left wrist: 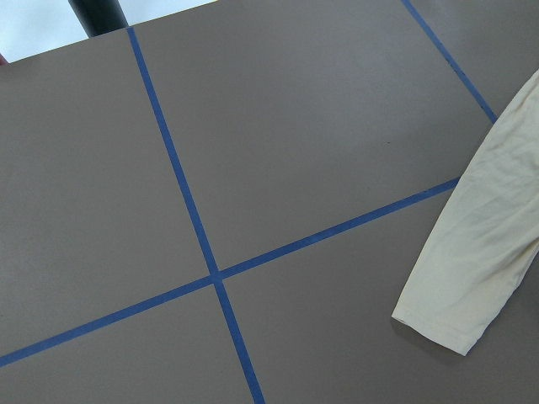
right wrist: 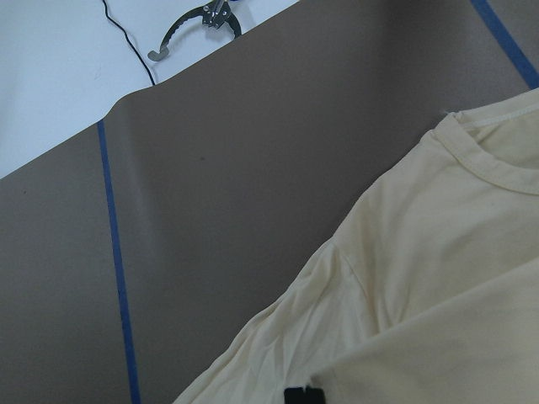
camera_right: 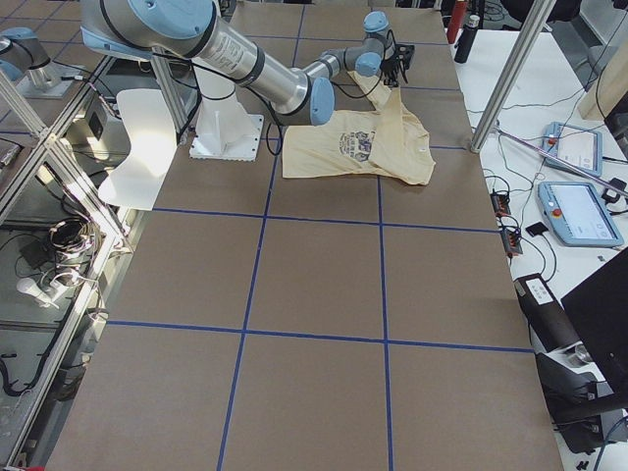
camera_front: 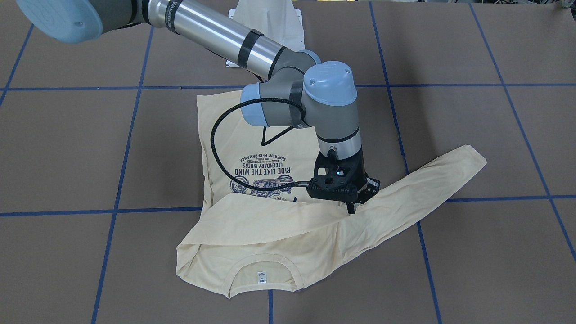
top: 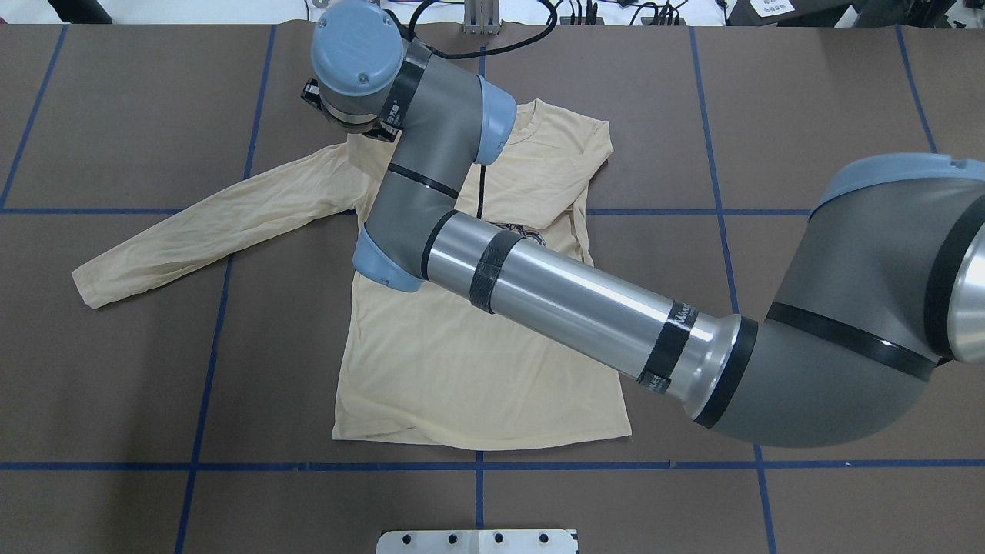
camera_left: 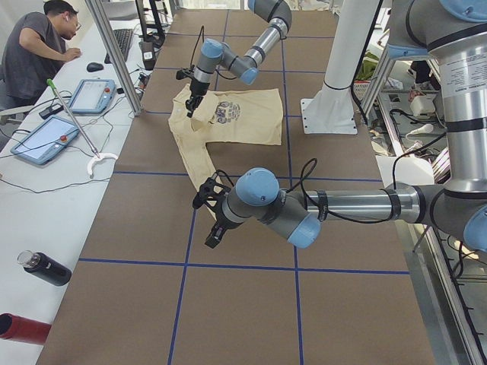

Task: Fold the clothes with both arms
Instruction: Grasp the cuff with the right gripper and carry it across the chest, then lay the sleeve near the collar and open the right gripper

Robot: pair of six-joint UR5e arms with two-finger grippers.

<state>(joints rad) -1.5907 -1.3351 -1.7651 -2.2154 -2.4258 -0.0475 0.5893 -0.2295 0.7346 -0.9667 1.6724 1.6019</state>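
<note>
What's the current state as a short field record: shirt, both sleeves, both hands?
shirt: cream long-sleeve, flat on the table, print facing up
left-side sleeve: stretched out across the table
right-side sleeve: folded across the chest, covering part of the print
right hand: low at the shoulder where the left-side sleeve starts, by the folded sleeve's end; shut
left hand: over bare table just beyond the cuff; open or shut unclear
</note>
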